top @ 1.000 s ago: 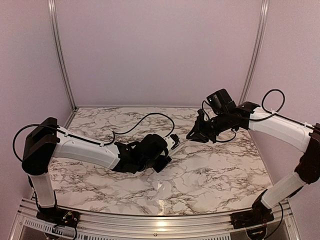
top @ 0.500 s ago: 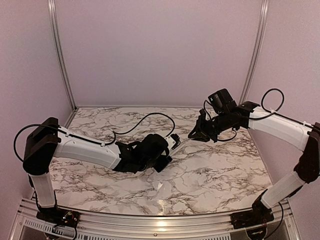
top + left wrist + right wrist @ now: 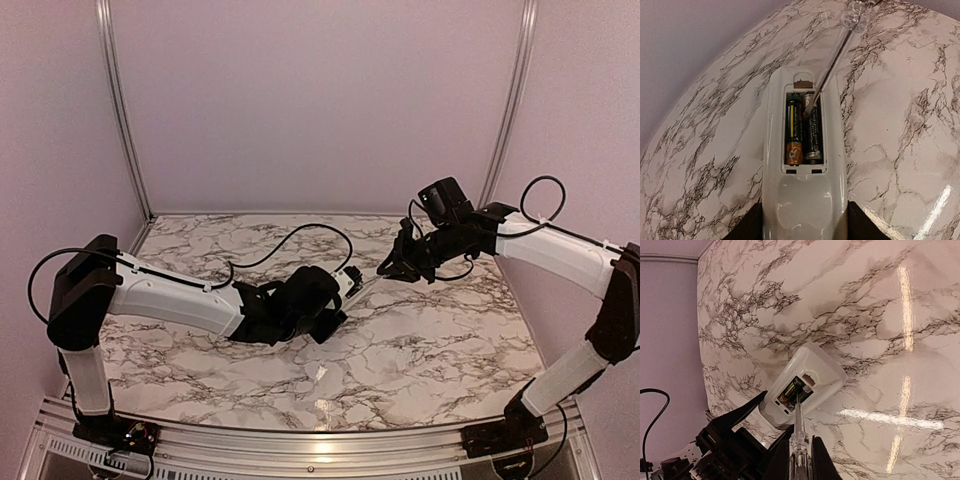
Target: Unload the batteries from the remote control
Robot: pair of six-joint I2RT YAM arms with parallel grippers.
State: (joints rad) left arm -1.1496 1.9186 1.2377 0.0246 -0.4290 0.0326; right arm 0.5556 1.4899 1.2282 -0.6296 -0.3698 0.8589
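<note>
My left gripper [image 3: 802, 222] is shut on the white remote control [image 3: 804, 195], holding it by its near end with the open battery recess facing up. Two dark batteries [image 3: 794, 131] lie side by side in the recess. My right gripper [image 3: 800, 462] is shut on a thin stick with a clear handle [image 3: 800, 442]. Its tip rests on the right-hand battery [image 3: 814, 135] near the far end of the recess. In the top view the left gripper [image 3: 335, 300] and remote [image 3: 348, 283] sit mid-table, with the right gripper [image 3: 397, 265] just to their right.
A black cable [image 3: 300, 238] loops over the marble table [image 3: 430, 340] behind the left arm. A small pale light reflection shows on the table near the front middle. Pink walls with metal posts close the back and sides.
The right gripper has moved slightly with the stick. The left gripper and remote have barely shifted. Both grips are unchanged.
</note>
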